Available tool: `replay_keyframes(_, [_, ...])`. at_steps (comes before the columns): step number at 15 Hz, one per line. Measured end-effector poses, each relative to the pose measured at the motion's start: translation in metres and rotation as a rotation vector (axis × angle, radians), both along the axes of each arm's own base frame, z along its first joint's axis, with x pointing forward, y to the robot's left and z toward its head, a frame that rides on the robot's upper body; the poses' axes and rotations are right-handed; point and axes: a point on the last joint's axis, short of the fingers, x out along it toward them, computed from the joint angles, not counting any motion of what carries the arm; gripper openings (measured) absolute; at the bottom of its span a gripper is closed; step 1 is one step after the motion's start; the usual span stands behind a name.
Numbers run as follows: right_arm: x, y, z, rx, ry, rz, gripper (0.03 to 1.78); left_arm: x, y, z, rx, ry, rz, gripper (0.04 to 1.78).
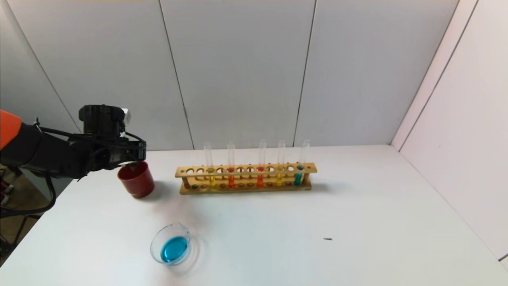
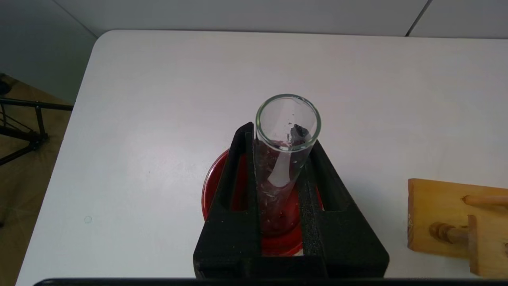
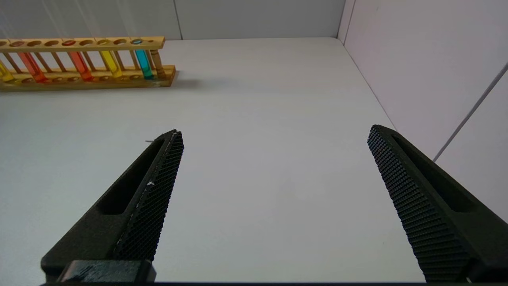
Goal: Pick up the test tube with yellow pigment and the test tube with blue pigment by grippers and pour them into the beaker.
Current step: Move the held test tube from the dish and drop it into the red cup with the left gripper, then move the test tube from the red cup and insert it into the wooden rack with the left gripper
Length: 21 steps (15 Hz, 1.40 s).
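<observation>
**Ana:** Grey wall panels close in a white table [image 1: 357,222], and the long wooden rack [image 1: 246,178] stands across its far side. What does the left arm have?

**Ben:** The black left gripper [image 2: 278,186] is clamped on an empty clear glass tube [image 2: 286,131], held upright with its lower end down inside the dark red opaque cup [image 1: 136,180], which sits left of the rack.

**Ana:** Is that the spent blue one?

**Ben:** Likely. The squat clear glass beaker [image 1: 171,248] near the front of the table already holds bright blue liquid, so I judge the blue pour done and this tube about to be dropped off.

**Ana:** And the yellow?

**Ben:** Not poured; nothing in the beaker looks green or yellow. A slim clear tube with yellow liquid [image 1: 279,174] waits in the rack, with another yellow one [image 1: 211,176] towards the left end. Two orange-red tubes [image 1: 231,176] stand between them, and a darker teal tube [image 1: 298,174] stands at the right end.

**Ana:** The right arm?

**Ben:** Out of the head view. The black right gripper [image 3: 274,167] hangs over bare table with its fingers spread wide, holding nothing. So roughly half remains: let go of the empty tube, fetch a yellow one, pour.
</observation>
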Motion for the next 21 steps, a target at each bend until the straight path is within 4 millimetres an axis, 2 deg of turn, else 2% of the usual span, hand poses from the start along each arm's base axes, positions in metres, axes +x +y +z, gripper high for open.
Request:
replay_keyframes(3, [0.000, 0.000, 0.000, 0.000, 0.000, 0.000, 1.70, -0.003, 0.000, -0.004, 0.000, 0.001, 0.000, 0.37])
replay_keyframes(5, [0.000, 0.000, 0.000, 0.000, 0.000, 0.000, 1.70, -0.006, 0.000, -0.005, 0.003, -0.011, -0.002, 0.52])
replay_keyframes(10, [0.000, 0.000, 0.000, 0.000, 0.000, 0.000, 1.70, -0.016, -0.001, 0.005, 0.013, -0.035, -0.010, 1.31])
replay_keyframes(13, [0.000, 0.000, 0.000, 0.000, 0.000, 0.000, 1.70, -0.030, -0.003, 0.018, 0.019, -0.057, -0.026, 1.64])
replay_keyframes(15, [0.000, 0.000, 0.000, 0.000, 0.000, 0.000, 1.70, -0.045, -0.009, 0.029, 0.017, -0.077, -0.044, 1.74])
replay_keyframes(21, [0.000, 0.000, 0.000, 0.000, 0.000, 0.000, 1.70, -0.107, -0.025, 0.062, 0.005, -0.104, -0.099, 1.75])
